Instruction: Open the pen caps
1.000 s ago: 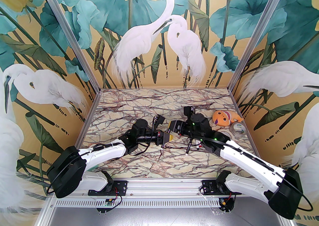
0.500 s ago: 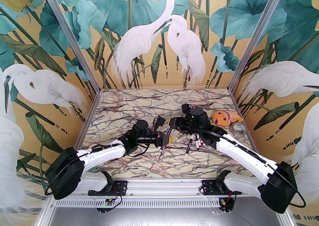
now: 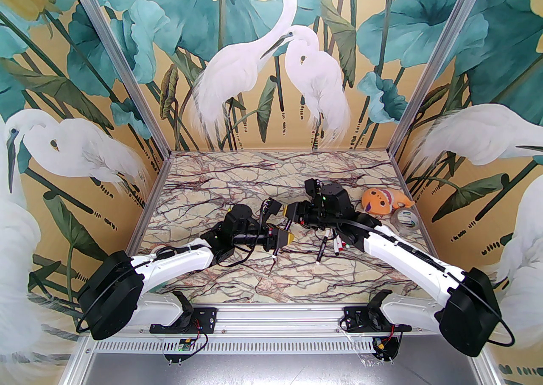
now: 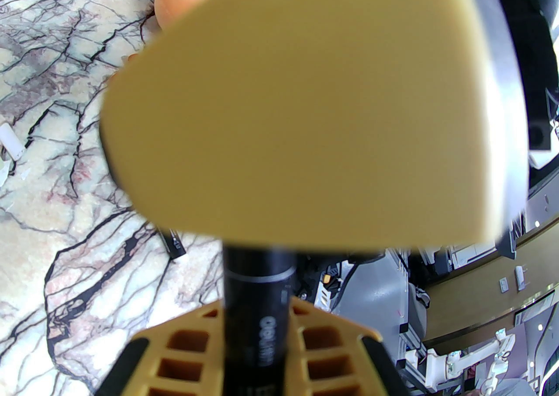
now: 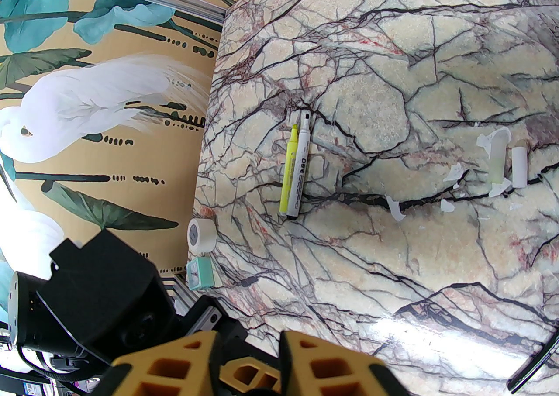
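My left claw [image 3: 287,239] sits low over the marbled surface [image 3: 237,281], pinched tight on a black pen [image 4: 257,320] that lies between its yellow fingers [image 4: 192,333]. The pen's white tail pokes out of the claw's near side. A seam rings the pen just past my grip. Beyond it the black cap [image 4: 260,261] runs straight under the broad yellow finger of my right claw [image 3: 291,210], which meets the left one tip to tip. From the right wrist view, that claw's fingers stand a narrow way apart with something dark between them. I cannot tell whether they have closed on the cap.

Just right of the two claws, beside my right forearm, a dark pen [image 3: 323,246] lies on the surface next to some white pens with red marks [image 3: 337,246].

In the right wrist view, a yellow highlighter [image 5: 290,171] and a white marker [image 5: 301,167] lie side by side, touching, both with bare tips. Well apart from them rest two loose caps, a white cap [image 5: 519,167] and a pale clear cap [image 5: 498,158], among torn white scraps [image 5: 395,208]. A white tape roll [image 5: 201,235] stands at the surface's edge by the wall.

Farther back on the right sit an orange plush fish [image 3: 382,200] and, just beside it, a clear tape roll [image 3: 405,218].
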Robot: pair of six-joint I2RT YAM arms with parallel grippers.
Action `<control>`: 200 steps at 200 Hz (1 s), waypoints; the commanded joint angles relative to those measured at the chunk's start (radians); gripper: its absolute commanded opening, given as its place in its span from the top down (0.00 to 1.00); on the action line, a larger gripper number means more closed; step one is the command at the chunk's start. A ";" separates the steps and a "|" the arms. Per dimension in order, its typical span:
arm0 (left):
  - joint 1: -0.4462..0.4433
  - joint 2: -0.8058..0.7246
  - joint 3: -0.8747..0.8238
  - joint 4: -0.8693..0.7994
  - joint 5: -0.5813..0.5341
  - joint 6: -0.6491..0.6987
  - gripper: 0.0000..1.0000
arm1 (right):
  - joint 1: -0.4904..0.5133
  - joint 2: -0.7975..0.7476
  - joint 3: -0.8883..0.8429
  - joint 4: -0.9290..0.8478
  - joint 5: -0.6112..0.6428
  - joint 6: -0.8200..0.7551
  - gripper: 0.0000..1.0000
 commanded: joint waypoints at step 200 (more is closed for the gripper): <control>-0.005 -0.012 -0.040 -0.043 0.116 -0.026 0.95 | -0.034 -0.064 -0.058 0.264 0.012 -0.174 0.90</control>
